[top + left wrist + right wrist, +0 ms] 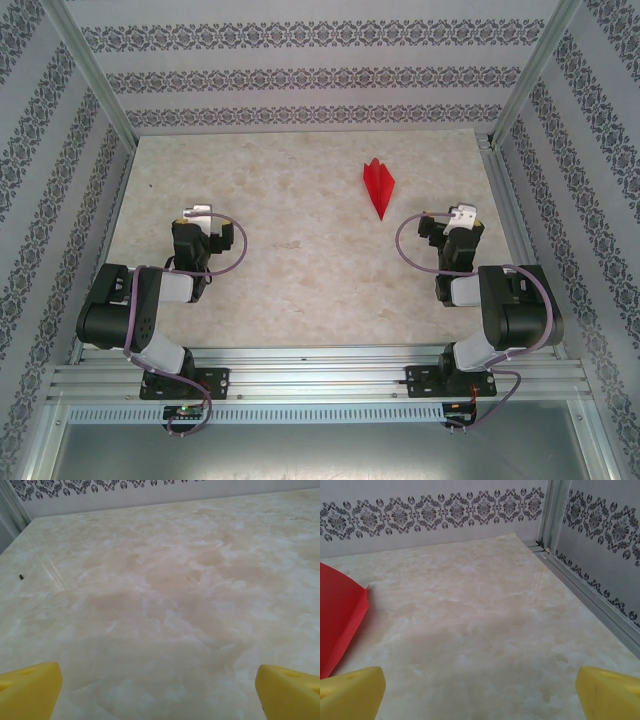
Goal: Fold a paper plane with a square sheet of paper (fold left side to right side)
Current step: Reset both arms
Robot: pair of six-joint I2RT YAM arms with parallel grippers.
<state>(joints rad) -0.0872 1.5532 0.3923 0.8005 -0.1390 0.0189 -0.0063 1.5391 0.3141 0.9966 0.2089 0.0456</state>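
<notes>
The red sheet of paper lies folded into a narrow pointed paper plane [378, 187] on the marble table, right of centre, with its tip towards the arms. Its wing edge [337, 615] shows at the left of the right wrist view. My right gripper [462, 214] sits drawn back, to the right of the plane's tip and apart from it. It is open [480, 695], yellow fingertips [350, 692] wide with bare table between them. On the left side my left gripper [197, 214] is also drawn back, and it is open [160, 695] over bare table.
The marble table [300, 260] is walled by patterned panels with metal posts [551, 515] and a rail along its right edge [600, 605]. A small dark speck [21, 576] lies on the table far left of the left gripper.
</notes>
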